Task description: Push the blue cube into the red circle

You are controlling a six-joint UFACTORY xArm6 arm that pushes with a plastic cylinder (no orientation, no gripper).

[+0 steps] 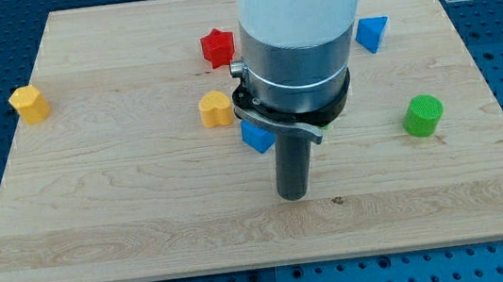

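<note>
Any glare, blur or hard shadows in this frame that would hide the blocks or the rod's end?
Camera view: even, soft lighting, no glare on the wooden board; blocks look sharp, with faint shadows. My tip is in focus, just below the blue cube. The arm's pale body covers the cube's upper part and the board's top middle; no red circle shows.

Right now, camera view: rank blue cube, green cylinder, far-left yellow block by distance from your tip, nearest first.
From my tip:
1. blue cube, just up and to the view's left, partly hidden behind the arm.
2. green cylinder, off to the view's right.
3. yellow block, far at the view's upper left, near the board's edge.
</note>
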